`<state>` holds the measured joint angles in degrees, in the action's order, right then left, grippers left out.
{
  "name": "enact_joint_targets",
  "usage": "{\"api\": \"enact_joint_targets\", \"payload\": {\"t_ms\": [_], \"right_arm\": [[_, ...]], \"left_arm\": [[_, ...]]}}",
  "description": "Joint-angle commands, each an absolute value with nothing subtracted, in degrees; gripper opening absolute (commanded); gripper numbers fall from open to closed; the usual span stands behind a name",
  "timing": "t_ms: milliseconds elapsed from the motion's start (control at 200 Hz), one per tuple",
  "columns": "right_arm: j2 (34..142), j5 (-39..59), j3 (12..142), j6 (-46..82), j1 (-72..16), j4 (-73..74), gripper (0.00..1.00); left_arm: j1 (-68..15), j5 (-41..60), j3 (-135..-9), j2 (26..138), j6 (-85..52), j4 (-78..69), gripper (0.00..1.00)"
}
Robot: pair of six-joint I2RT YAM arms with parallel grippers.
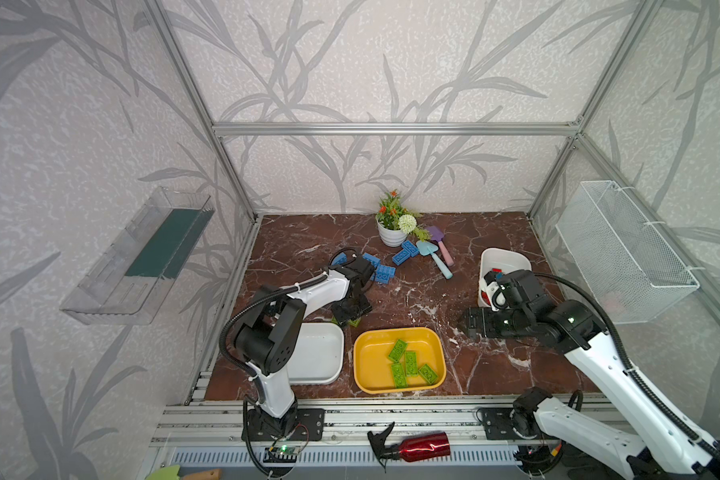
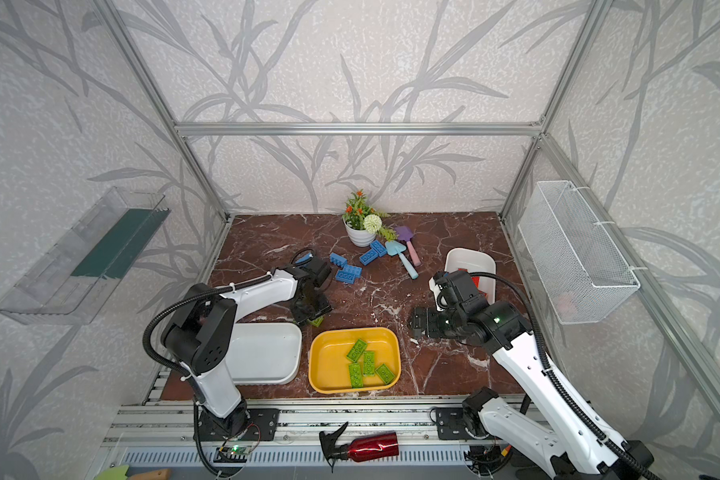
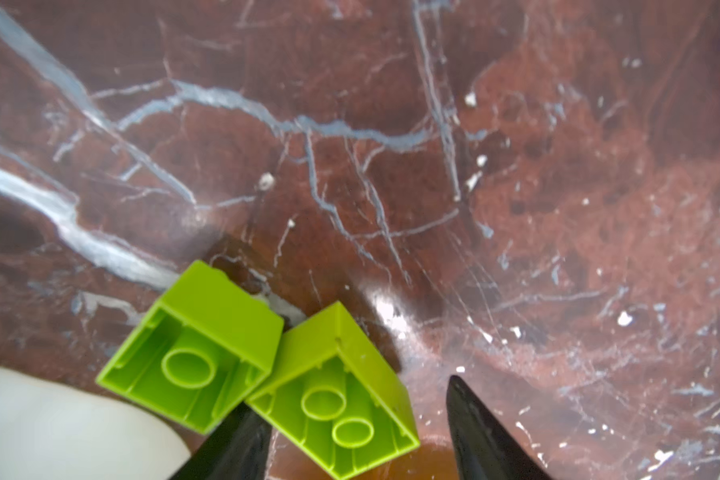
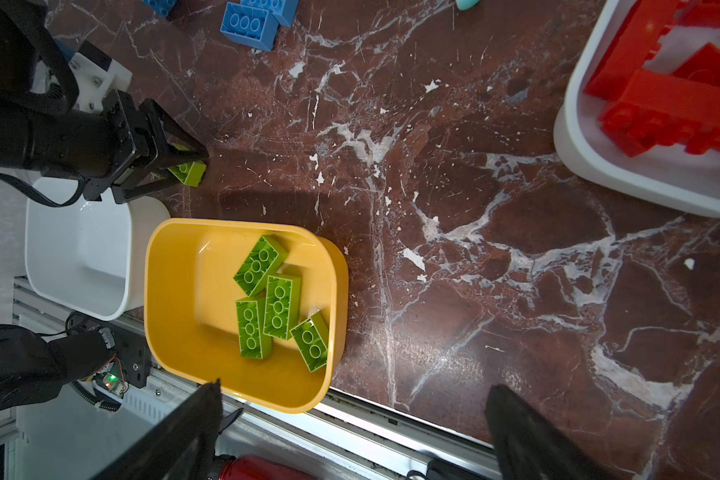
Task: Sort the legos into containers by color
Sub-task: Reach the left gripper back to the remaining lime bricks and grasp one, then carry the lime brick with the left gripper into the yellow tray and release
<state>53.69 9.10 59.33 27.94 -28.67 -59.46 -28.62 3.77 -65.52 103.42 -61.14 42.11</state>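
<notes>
Just beyond the yellow tub's [image 1: 395, 331] far-left corner, my left gripper [image 3: 348, 395] stands part open astride a lime green brick [image 3: 333, 386]. Its hollow underside faces my wrist, and a gap shows at one finger. A second lime brick [image 3: 202, 345] touches it. The white tub [image 1: 325, 353] crowds that side. Four lime bricks [image 1: 410, 363] lie in the yellow tub. My right gripper [image 4: 355, 385], spread wide and empty, hovers over bare marble [image 4: 516, 249] right of it.
</notes>
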Motion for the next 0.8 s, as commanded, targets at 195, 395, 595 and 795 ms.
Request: {"api": "enact_joint_targets", "payload": {"t_ms": [195, 395, 595, 795], "right_arm": [[54.7, 9.6, 61.5, 27.1, -27.8, -60.2, 0.99], [53.0, 9.1, 60.3, 28.4, -27.7, -60.6, 0.99], [51.3, 9.1, 59.0, 29.9, -27.7, -60.7, 0.99], [49.3, 9.0, 58.9, 30.1, -27.7, -61.9, 0.99]], "left_arm": [[-28.1, 3.5, -70.3, 108.5, -57.6, 45.3, 0.47], [-28.1, 1.9, -73.9, 108.3, -54.9, 50.3, 0.22], [-29.2, -1.8, -81.1, 105.0, -51.3, 57.0, 0.14], [-32.7, -3.5, -85.4, 100.1, -50.5, 62.2, 0.14]]}}
